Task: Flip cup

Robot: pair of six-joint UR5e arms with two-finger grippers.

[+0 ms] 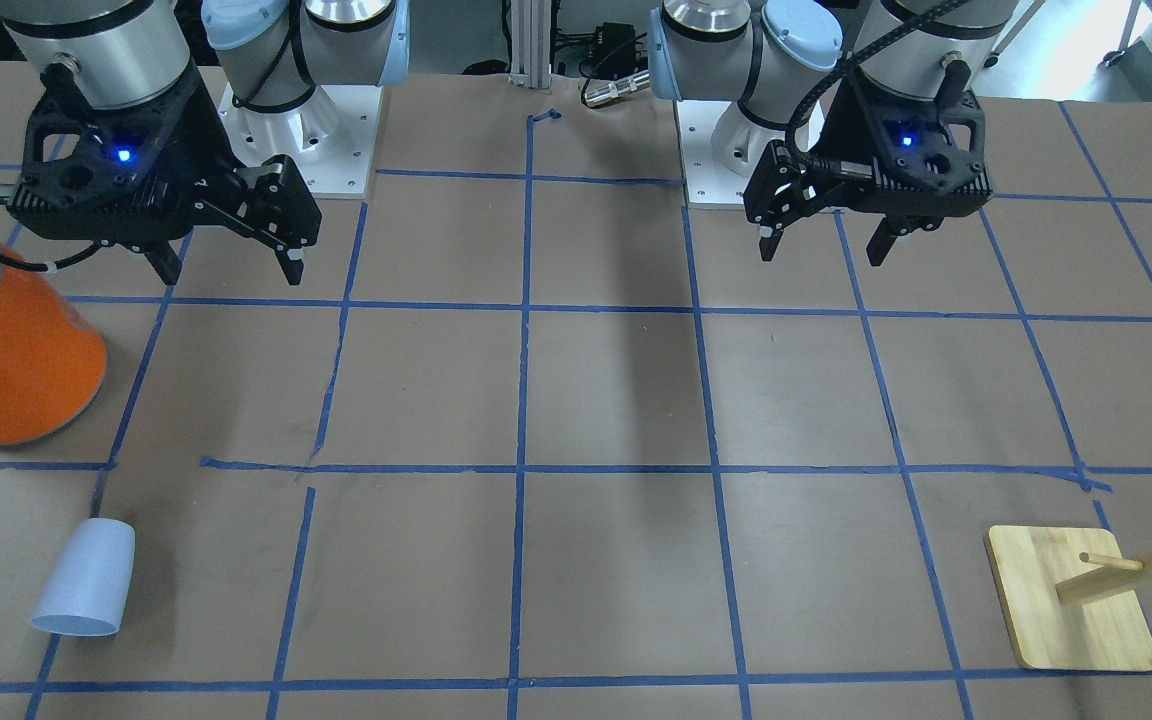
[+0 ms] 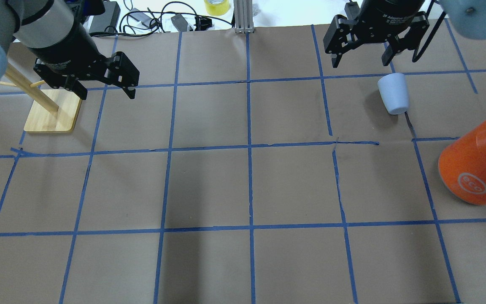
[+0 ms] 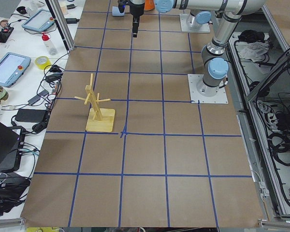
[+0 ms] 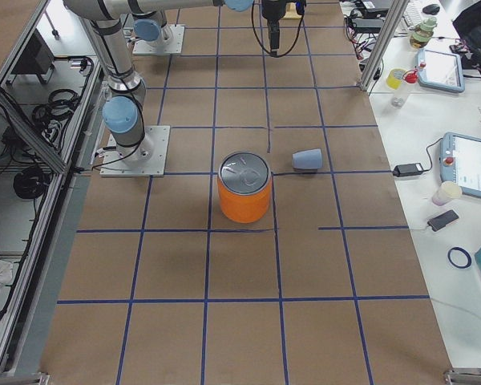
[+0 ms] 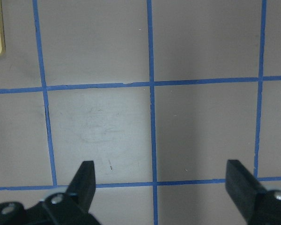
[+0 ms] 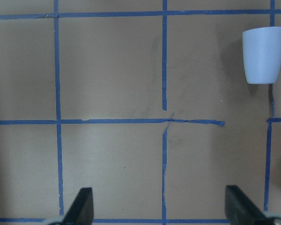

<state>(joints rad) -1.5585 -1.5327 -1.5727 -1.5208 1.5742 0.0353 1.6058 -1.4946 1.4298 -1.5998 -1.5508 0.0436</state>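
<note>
- Lying on its side: the cup [image 2: 393, 93], on the robot's right half of the table [image 2: 209, 190], out toward the operators' edge. Mouth points away from the robot, closed base toward it. Long axis runs near-to-far, a shade skewed.
- Right gripper [image 2: 361, 59] hangs above the table, jaws spread wide, nothing between them. Its wrist view puts the cup ahead of the fingers [image 6: 84, 206] and off to the robot's right, well apart from them.
- Finger line runs left-to-right, so roughly square to the cup's long axis. Judgement: a grip across the body needs little wrist turn, mostly a reach forward, rightward and down.
- Left gripper [image 2: 106, 93] is also wide and empty, over the other half of the table near the wooden rack [image 2: 57, 118], far from the cup. Right arm is plainly the nearer one.
- Orange can [image 2: 475, 173] stands nearer the robot than the cup and further right, apart from it. Probably outside the reach path, but worth watching.
- Task state, as judged: cup untouched, flip not yet begun.
</note>
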